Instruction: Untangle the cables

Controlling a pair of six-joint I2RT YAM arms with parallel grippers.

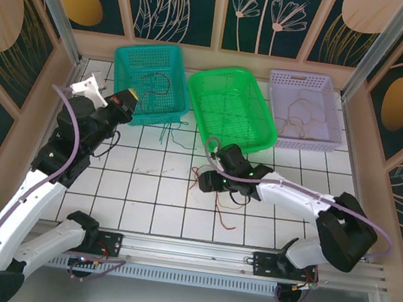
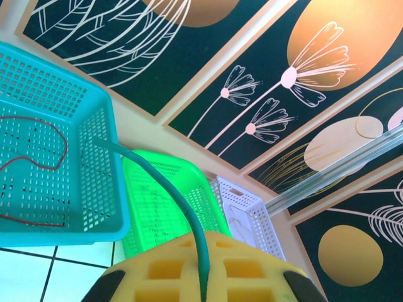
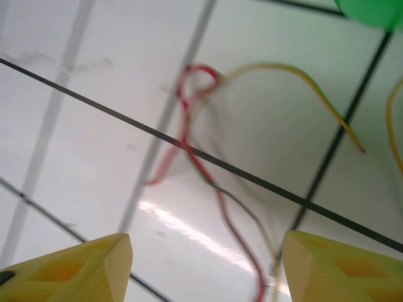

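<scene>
Right gripper (image 3: 201, 270) jaws spread, holding nothing, low over tiled table (image 3: 94, 157) | red cable (image 3: 186, 119) and tan-yellow cable (image 3: 296, 72) tangled on tiles just ahead | left gripper (image 2: 203, 258) clamped on green cable (image 2: 167, 185) reaching teal basket (image 2: 94, 207) | red wire (image 2: 60, 148) inside that basket

Far edge of bench (image 1: 143, 188): left basket (image 1: 133, 72), middle basket (image 1: 227, 105), right basket (image 1: 303, 79), side by side.
Left basket: cable (image 2: 170, 195) from its rim to left tool (image 1: 127, 100) before it.
Bench middle: cables (image 3: 186, 141), under right tool (image 1: 209, 176).
</scene>
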